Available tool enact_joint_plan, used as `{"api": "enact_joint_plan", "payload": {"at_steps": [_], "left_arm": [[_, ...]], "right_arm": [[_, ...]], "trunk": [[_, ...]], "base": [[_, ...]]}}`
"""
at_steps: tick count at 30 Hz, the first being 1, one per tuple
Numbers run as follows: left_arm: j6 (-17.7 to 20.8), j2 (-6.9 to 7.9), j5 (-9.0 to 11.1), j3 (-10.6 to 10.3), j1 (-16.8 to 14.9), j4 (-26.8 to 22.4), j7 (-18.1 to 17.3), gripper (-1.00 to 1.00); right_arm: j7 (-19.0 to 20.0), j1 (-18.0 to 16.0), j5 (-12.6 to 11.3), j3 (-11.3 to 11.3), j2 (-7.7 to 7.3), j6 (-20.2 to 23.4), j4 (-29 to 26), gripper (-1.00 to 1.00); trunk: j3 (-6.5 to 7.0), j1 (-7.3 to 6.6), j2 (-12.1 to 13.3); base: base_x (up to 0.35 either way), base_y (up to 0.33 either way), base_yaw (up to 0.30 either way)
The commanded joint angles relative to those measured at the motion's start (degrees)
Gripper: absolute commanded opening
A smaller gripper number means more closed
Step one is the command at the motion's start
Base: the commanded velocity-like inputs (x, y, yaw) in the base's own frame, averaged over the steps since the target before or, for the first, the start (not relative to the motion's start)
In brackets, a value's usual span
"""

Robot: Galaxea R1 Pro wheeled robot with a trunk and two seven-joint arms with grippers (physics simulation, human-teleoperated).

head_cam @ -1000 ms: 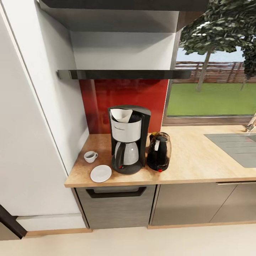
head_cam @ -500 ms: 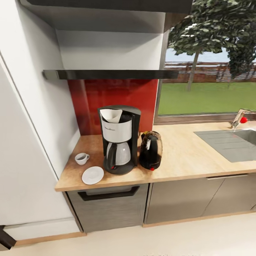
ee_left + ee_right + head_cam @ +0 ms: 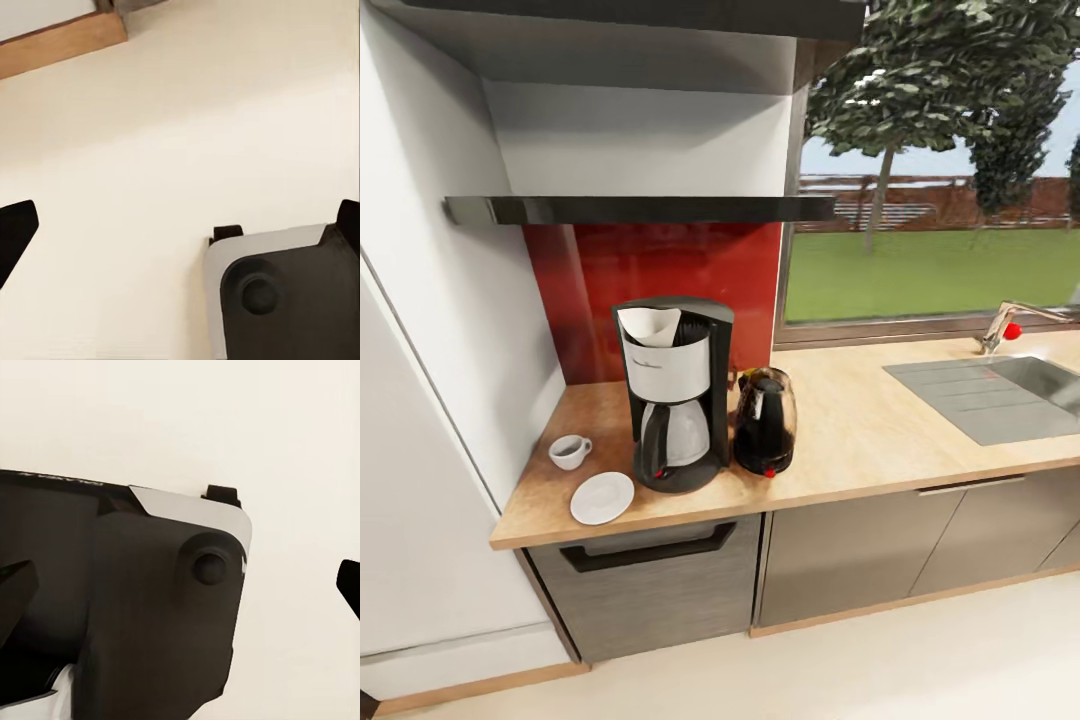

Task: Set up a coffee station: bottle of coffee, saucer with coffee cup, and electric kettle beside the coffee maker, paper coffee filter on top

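Countertop [image 3: 880, 430] of light wood runs long under the window, with a steel sink [image 3: 1000, 395] at its far end. Above it hangs the thin black kitchen shelf [image 3: 640, 208] on the red wall, and I see no bottle of coffee on the part that shows.

Next comes the coffee maker [image 3: 672, 392], standing upright near the corner. The white paper coffee filter [image 3: 650, 326] already sits in its top. Just beside it, on the sink side, stands the dark electric kettle [image 3: 764, 421].

On the other side lie the saucer [image 3: 602, 497] and the coffee cup [image 3: 569, 451], near each other but apart. The cup stands on the bare wood, not on the plate.

Both wrist views look down at the pale floor and the robot's own base. The left gripper [image 3: 180, 225] and the right gripper [image 3: 180, 577] each show two dark tips spread wide, holding nothing.

I think a reach for the little cup could bump the tall machine and shake the filter loose.

Since a moment ago the whole picture has slid sideways, so the camera moved, not the things.
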Motion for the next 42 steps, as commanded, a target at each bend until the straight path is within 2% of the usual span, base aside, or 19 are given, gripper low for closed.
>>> {"api": "enact_joint_plan", "payload": {"at_steps": [1, 3, 4, 6, 8, 10, 13, 16, 18, 20, 21, 23, 26, 31, 33, 34, 36, 38, 42], "left_arm": [[-0.11, -0.03, -1.05, 0.05, 0.0, -1.46, -1.94, 1.0], [-0.01, 0.05, -1.98, -0.83, -0.03, -5.41, -5.98, 1.0], [0.05, 0.11, -2.09, -0.95, -0.03, -6.63, -7.04, 1.0], [0.41, 0.3, -2.26, -1.12, -0.04, -12.2, -11.11, 1.0], [0.66, 0.24, -2.17, -1.08, -0.04, -16.83, -13.68, 1.0], [0.9, 0.12, -1.81, -1.03, -0.04, -21.38, -15.59, 1.0], [3.02, -0.1, 0.33, -1.2, -0.38, -30.21, -17.43, 1.0], [9.75, -0.39, 2.6, -1.5, -1.58, -38.43, -18.79, 1.0], [13.82, -0.47, 3.1, -1.57, -2.71, -42.28, -20.71, 1.0], [19.33, -0.61, 3.39, -1.6, -4.57, -46.89, -24.65, 1.0], [20.73, -0.67, 3.42, -1.61, -5.07, -47.86, -25.73, 1.0], [26.29, -0.81, 3.48, -1.64, -7.13, -51.13, -29.61, 1.0], [32.33, -0.84, 3.51, -1.65, -9.75, -54.13, -32.77, 1.0], [40.03, -0.29, 3.51, -1.66, -13.26, -57.62, -36.57, 1.0], [44.77, 0.12, 3.23, -1.55, -15.71, -59.21, -40.72, 1.0], [45.9, 0.27, 3.15, -1.48, -16.35, -59.55, -41.86, 1.0], [49.01, 1.02, 3.02, -1.32, -18.33, -60.58, -44.99, 1.0], [52.97, 2.81, 3.04, -1.2, -20.65, -61.96, -48.25, 1.0], [59.4, 5.61, 3.31, -1.09, -24.06, -63.29, -52.18, 1.0]], "right_arm": [[0.12, 0.0, -0.6, 0.5, 0.01, 0.28, -0.1, 1.0], [0.12, -0.01, -0.6, 0.54, 0.04, 0.24, -0.11, 1.0], [0.12, -0.01, -0.6, 0.55, 0.04, 0.24, -0.12, 1.0], [0.12, 0.0, -0.6, 0.56, 0.05, 0.23, -0.17, 1.0], [0.12, 0.0, -0.6, 0.57, 0.05, 0.18, -0.18, 1.0], [0.12, -0.02, -0.6, 0.57, 0.05, 0.13, -0.19, 1.0], [0.12, -0.02, -0.6, 0.57, 0.05, 0.07, -0.2, 1.0], [0.12, -0.01, -0.6, 0.57, 0.08, 0.05, -0.2, 1.0], [0.12, 0.0, -0.6, 0.57, 0.07, 0.05, -0.2, 1.0], [0.12, 0.0, -0.6, 0.57, 0.06, 0.03, -0.2, 1.0], [0.12, -0.01, -0.6, 0.57, 0.06, 0.03, -0.2, 1.0], [0.12, -0.02, -0.6, 0.57, 0.06, 0.01, -0.18, 1.0], [0.12, -0.03, -0.6, 0.57, 0.06, 0.02, -0.13, 1.0], [0.12, -0.01, -0.59, 0.57, 0.06, 0.03, -0.11, 1.0], [0.12, 0.0, -0.58, 0.57, 0.06, 0.04, -0.11, 1.0], [0.12, 0.01, -0.56, 0.57, 0.06, 0.04, -0.11, 1.0], [0.12, -0.01, -0.54, 0.57, 0.06, 0.04, -0.11, 1.0], [0.12, -0.01, -0.52, 0.57, 0.06, 0.04, -0.11, 1.0], [0.12, -0.02, -0.51, 0.57, 0.06, 0.04, -0.11, 1.0]], "trunk": [[-0.07, 0.01, -0.06], [-0.07, 0.01, -0.06], [-0.07, 0.01, -0.06], [-0.07, 0.01, -0.06], [-0.07, 0.01, -0.06], [-0.07, 0.01, -0.06], [-0.07, 0.01, -0.06], [-0.07, 0.01, -0.06], [-0.07, 0.01, -0.06], [-0.07, 0.01, -0.06], [-0.07, 0.01, -0.06], [-0.07, 0.01, -0.06], [-0.07, 0.01, -0.06], [-0.07, 0.01, -0.06], [-0.07, 0.01, -0.06], [-0.07, 0.01, -0.06], [-0.07, 0.01, -0.06], [-0.07, 0.01, -0.06], [-0.07, 0.01, -0.06]], "base": [[0.0, 0.0, -0.005], [0.0, 0.0, -0.002], [0.0, 0.0, -0.002], [0.0, 0.0, 0.0], [0.0, 0.0, 0.0], [0.0, 0.0, 0.0], [0.0, 0.0, 0.0], [0.0, 0.0, 0.0], [0.0, 0.0, 0.0], [0.0, 0.0, 0.0], [0.0, 0.0, 0.0], [0.0, 0.0, 0.0], [0.0, 0.0, 0.0], [0.0, 0.0, 0.0], [0.0, 0.0, 0.0], [0.0, 0.0, 0.0], [0.0, 0.0, 0.0], [0.0, 0.0, 0.0], [0.0, 0.0, 0.0]]}}
